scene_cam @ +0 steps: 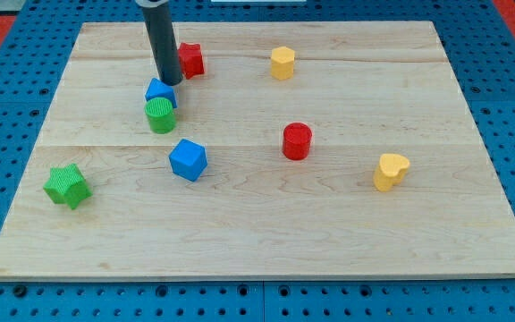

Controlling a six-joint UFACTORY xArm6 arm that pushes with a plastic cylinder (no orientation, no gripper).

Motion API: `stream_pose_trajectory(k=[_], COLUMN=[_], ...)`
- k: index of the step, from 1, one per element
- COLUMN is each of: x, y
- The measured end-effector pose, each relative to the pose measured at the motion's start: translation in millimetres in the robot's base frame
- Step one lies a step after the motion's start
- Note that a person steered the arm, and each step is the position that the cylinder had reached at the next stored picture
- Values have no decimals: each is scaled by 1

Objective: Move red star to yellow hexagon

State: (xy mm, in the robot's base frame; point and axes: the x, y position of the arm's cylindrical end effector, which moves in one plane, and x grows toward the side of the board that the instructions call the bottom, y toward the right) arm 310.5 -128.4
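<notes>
Wooden board (329, 224) on a blue perforated table (7, 98), seen from above and slightly from the front.

Red star (191, 60) near the view's top, left of centre, partly hidden behind the dark rod (161, 40). My tip (169, 82) just beside the star, at its lower left edge; touching or not, impossible to say, because the rod covers that side. No jaws here, only a plain rod end, holding nothing.

Yellow hexagon (282, 63) also near the view's top, to the view's right of the red star, well apart from it, at about the same height in the view.

Directly below the tip, a small blue block (160, 92), shape not clear, with a green cylinder (160, 116) touching it on the lower side. Tip very close to the upper edge of this blue block.

Blue cube (188, 159) lower, near the board's middle left. Green star (66, 185) far at the view's left, near the board's edge. Red cylinder (297, 141) around the centre, right of the blue cube. Yellow heart-like block (390, 171) at the view's right, well apart from all others.
</notes>
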Motion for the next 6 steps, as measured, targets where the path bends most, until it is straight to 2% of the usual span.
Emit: stream_pose_trajectory(k=[1,2,3,4,6], x=[-8,-28,-41,-36,-24], y=[-48,-52,1,20,22])
